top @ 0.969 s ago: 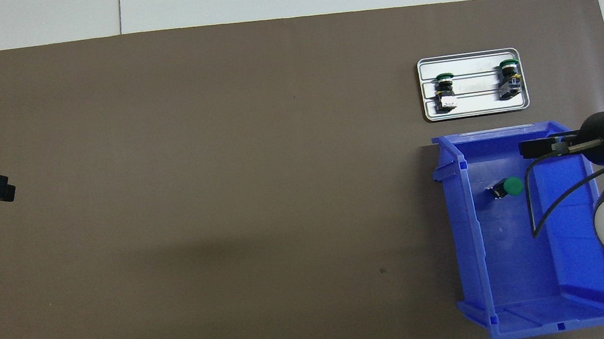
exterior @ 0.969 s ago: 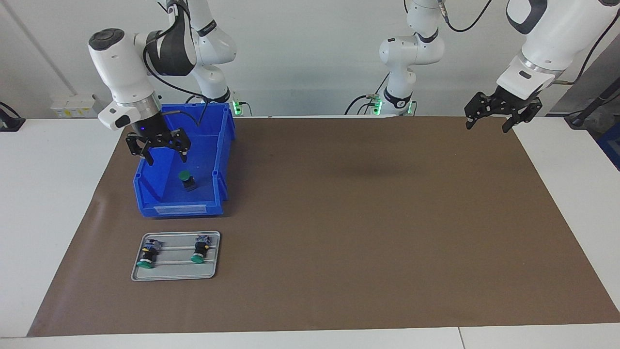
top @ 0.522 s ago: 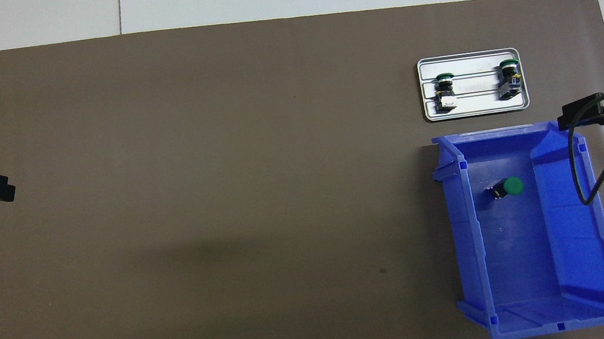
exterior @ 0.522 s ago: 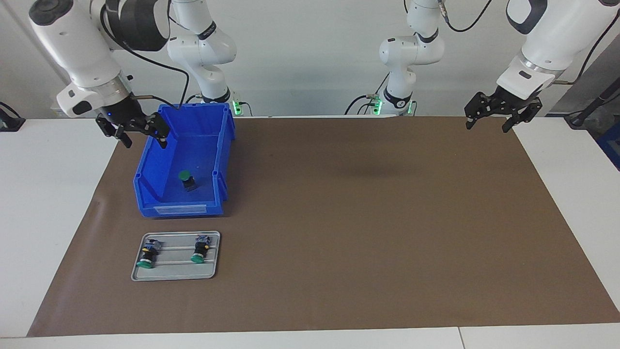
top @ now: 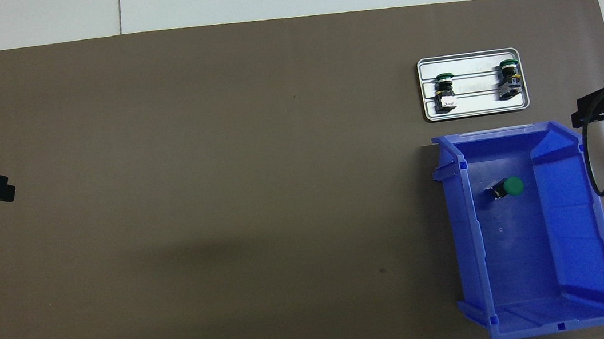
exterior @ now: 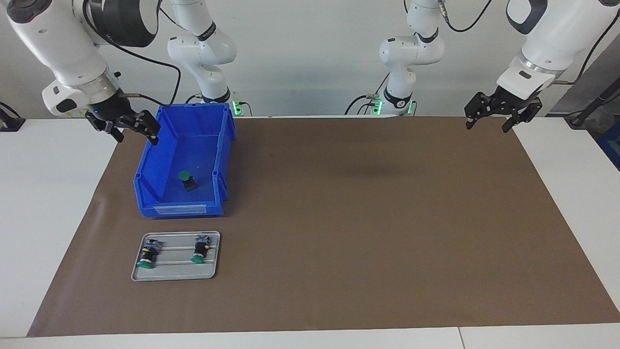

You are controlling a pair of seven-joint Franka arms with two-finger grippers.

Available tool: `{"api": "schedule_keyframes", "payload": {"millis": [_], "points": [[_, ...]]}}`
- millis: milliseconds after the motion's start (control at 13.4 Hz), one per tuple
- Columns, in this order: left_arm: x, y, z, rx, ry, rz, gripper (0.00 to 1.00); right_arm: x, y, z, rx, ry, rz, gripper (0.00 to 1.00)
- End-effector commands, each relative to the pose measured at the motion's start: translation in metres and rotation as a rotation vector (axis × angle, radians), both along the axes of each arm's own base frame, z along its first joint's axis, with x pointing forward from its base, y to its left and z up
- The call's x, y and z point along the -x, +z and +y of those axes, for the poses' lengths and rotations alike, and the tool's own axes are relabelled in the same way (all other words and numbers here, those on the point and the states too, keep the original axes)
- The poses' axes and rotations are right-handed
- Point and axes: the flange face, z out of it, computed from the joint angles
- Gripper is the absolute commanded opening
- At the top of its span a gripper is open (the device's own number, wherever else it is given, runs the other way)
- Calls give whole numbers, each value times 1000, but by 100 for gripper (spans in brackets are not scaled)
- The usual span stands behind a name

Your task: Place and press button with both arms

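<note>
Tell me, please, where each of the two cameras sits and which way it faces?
Facing view: high across the table, looking at the robots; both arms show, right claw up beside the blue bin, left claw waiting over the mat's corner.
Overhead view: above the robots' end, looking steeply down; only claw tips show.
Shared: bin, the button in it, grey tray.

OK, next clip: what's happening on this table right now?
Nothing is being held. One button stands in the blue bin, two more lie on the grey tray. The right end effector hangs open over the mat beside the bin; the left end effector waits open over its end of the table.
</note>
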Motion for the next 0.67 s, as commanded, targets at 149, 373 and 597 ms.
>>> {"api": "schedule_keyframes", "payload": {"millis": [149, 373, 597], "points": [[8, 1, 2, -18, 11, -1, 100, -2, 19, 1, 15, 61, -49, 100], [8, 1, 2, -18, 11, -1, 100, -4, 22, 2, 20, 64, -63, 100], [8, 1, 2, -18, 11, -1, 100, -3, 22, 3, 18, 66, -60, 100]]}}
